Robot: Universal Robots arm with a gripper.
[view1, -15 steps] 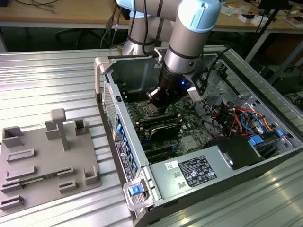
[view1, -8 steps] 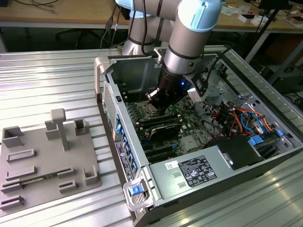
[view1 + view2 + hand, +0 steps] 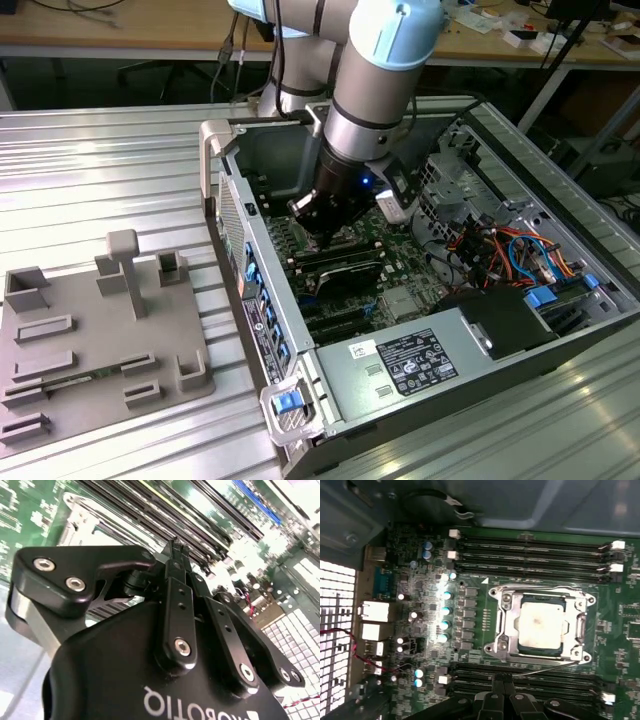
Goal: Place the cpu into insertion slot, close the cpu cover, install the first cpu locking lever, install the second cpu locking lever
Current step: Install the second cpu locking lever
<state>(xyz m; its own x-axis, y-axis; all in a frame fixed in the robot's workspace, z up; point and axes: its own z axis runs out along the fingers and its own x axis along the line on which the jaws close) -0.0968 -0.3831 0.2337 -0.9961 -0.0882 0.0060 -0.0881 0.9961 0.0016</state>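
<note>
End effector [image 3: 504, 686] fingers pressed together beside cpu cover [image 3: 509, 617].

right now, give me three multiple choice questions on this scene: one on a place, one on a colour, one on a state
1. Where is the cpu?
A. on the grey tray outside the case
B. in the insertion slot
C. held up between the jaws

2. What colour is the circuit board?
A. green
B. red
C. white

3. How does the cpu cover stand?
A. raised upright on its hinge
B. taken off and lying on the tray
C. lowered flat around the cpu

Answers:
1 B, since the first wrist view shows the pale chip face seated inside the socket.
2 A, since the board around the socket is green.
3 C, since the silvery frame lies flat, framing the chip on all sides.
</note>
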